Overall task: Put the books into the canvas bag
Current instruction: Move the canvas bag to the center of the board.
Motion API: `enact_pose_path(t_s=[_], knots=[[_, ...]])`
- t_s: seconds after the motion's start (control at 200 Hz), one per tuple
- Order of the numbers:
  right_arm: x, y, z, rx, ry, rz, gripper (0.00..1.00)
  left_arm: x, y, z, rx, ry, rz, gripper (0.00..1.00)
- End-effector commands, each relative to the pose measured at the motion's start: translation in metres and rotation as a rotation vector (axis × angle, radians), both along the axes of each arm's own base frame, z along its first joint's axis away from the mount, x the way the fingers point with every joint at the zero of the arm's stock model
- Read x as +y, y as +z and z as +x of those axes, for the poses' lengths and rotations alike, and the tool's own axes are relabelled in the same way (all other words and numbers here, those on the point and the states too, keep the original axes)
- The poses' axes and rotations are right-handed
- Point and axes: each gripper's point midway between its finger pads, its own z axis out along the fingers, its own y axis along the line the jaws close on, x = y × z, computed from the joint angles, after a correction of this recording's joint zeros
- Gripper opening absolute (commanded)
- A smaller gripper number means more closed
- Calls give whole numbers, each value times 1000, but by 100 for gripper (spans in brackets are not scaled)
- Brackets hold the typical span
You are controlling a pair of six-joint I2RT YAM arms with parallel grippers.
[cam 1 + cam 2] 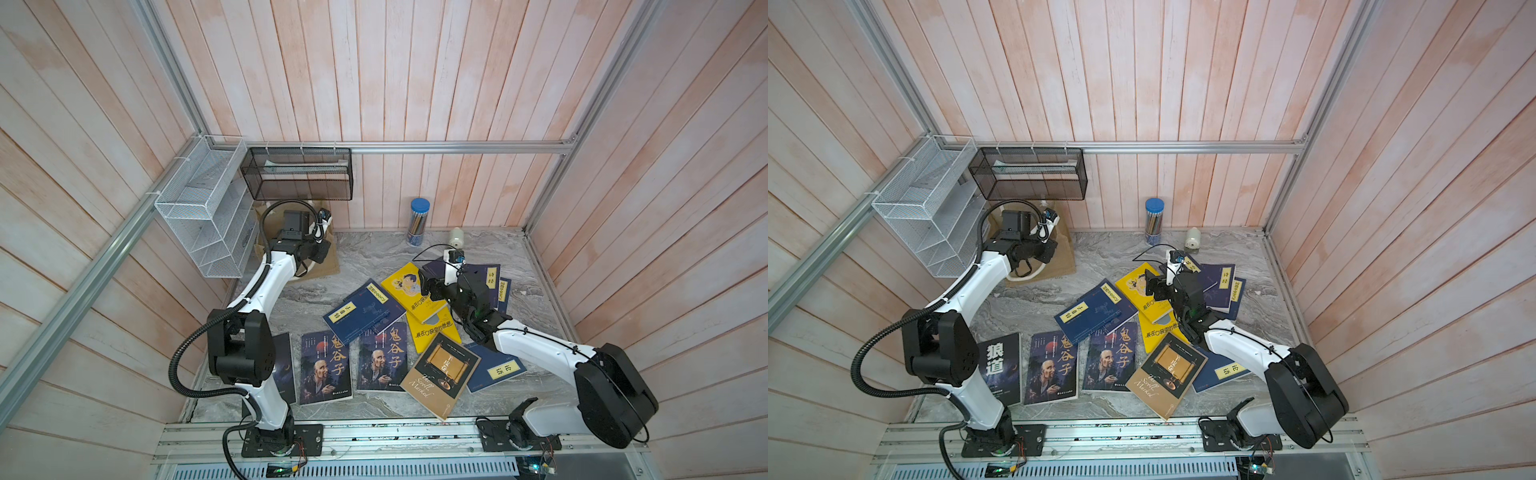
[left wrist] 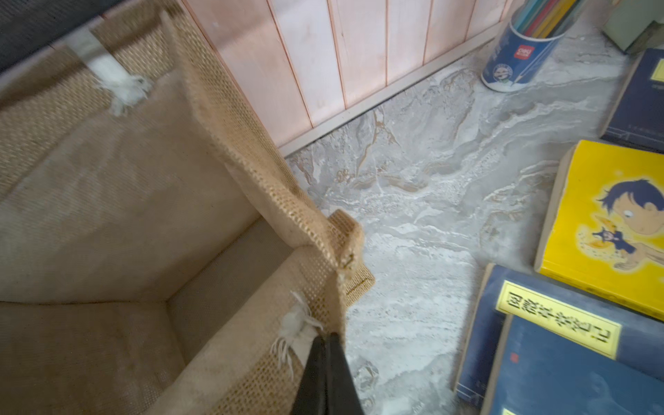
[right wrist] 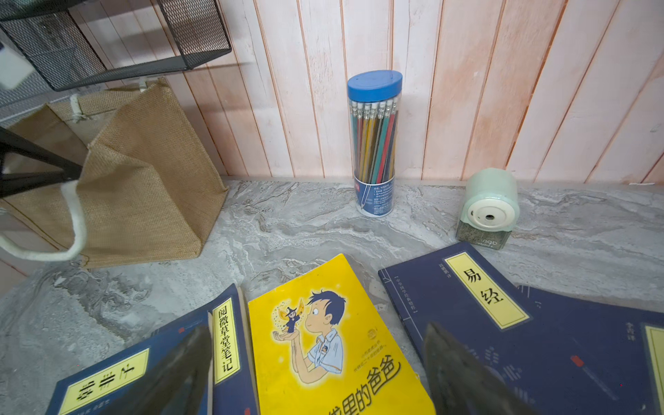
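While the left gripper [image 2: 325, 337] pinches the rim of the canvas bag [image 3: 143, 187] beside a white rope handle [image 3: 77, 222], apparently keeping its mouth open at the far-left corner of the bench [image 1: 374, 257], the right gripper [image 3: 318, 328] hovers, jaws spread wide, over a yellow cartoon book [image 3: 284, 377] near the bench's middle. The books [image 1: 376, 361] lie scattered from the near edge to the right side, with none visible inside the bag. The pick looks best made at the yellow cover's free far edge, clear of its navy neighbours. The left pinch should probably hold steady, so the soft burlap mouth does not fold shut.
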Motion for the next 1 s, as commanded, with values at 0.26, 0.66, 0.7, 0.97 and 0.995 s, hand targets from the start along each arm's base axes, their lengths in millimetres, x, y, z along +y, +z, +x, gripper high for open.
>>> enact_pose_path(t_s=[0.26,0.66,0.7,0.97,0.995], knots=[[27,-6,-14,67,95,74,91,-69,51,-44,0,-151,-147,16],[53,-4,-23,80,165,55,91,-10,45,-57,-106,-107,158,90],[55,-5,-23,86,169,58,91,-6,34,-62,-67,-107,163,90],[71,-10,-23,119,201,64,90,13,8,-65,-39,6,183,62],[71,-11,-23,123,201,66,90,17,10,-63,-43,39,180,52]])
